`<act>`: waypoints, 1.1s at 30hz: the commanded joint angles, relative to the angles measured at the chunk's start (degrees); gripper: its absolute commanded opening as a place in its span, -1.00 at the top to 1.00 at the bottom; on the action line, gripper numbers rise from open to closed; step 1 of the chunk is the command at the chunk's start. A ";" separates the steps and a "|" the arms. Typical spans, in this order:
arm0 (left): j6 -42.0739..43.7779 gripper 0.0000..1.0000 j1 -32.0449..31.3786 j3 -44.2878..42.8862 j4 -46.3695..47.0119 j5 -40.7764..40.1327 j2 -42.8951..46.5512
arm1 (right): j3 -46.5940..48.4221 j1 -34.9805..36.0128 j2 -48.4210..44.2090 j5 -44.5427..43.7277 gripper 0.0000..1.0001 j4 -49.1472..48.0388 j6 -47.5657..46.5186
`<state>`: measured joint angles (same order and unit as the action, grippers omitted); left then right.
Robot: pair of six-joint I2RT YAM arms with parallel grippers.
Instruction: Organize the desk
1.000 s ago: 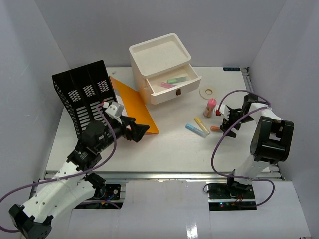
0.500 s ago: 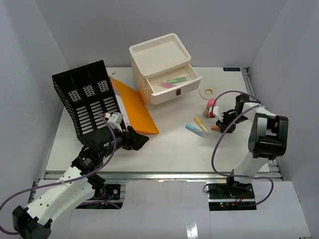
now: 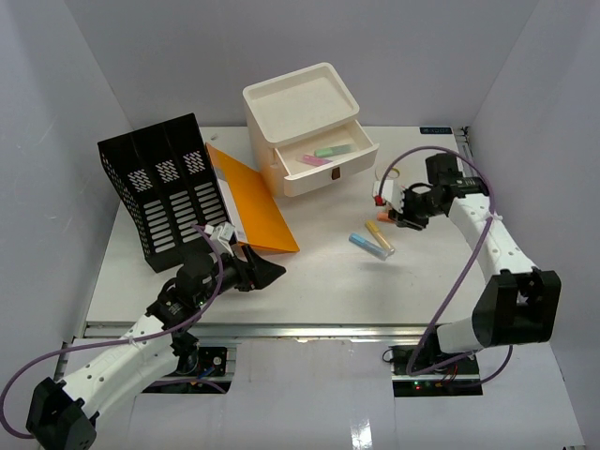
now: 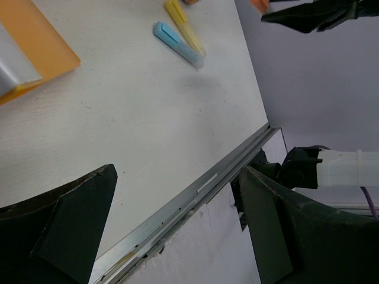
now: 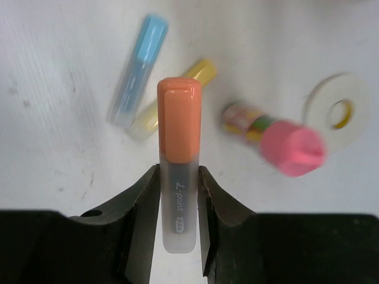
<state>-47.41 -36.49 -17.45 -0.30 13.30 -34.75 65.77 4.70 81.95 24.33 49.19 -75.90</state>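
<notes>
The large flat white surface (image 3: 328,272) fills the middle of the scene, with a metal rail along its near edge and both arm bases just at its near side.

The right tool (image 5: 177,177) is clamped on an orange-capped highlighter with a clear body (image 5: 177,148). It holds the highlighter above the right part of the surface. Below it lie a blue highlighter (image 5: 137,68) and a yellow highlighter (image 5: 172,100), touching side by side, and to their right a glue stick with a pink cap (image 5: 278,136) and a white tape roll (image 5: 337,109).

The left tool (image 4: 177,236) hovers over the near left part, its fingers wide apart.

At the far side stands a cream box (image 3: 305,108) with its drawer open. Left of it an orange folder (image 3: 248,202) lies beside a black mesh file holder (image 3: 155,183).
</notes>
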 commanded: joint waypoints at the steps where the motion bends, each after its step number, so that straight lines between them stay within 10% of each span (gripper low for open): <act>1: -4.07 -0.90 0.19 1.74 5.13 2.49 -0.63 | 12.24 11.28 -1.71 -2.19 0.58 -4.10 14.24; 16: -4.78 -0.91 0.02 1.63 4.34 3.63 -1.76 | 41.56 27.84 19.70 -21.72 0.56 -17.47 15.51; 24: -3.92 -0.93 -0.07 -0.13 4.25 4.11 -3.84 | 41.53 29.05 22.10 -27.48 -0.37 -21.06 16.17; 33: -2.75 -0.93 -0.07 -1.11 4.69 5.52 -3.80 | 38.63 27.03 13.79 -18.57 -0.58 -21.06 26.83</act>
<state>-51.49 -36.49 -15.98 3.29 17.30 -39.26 105.06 33.35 103.74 -0.43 30.48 -56.26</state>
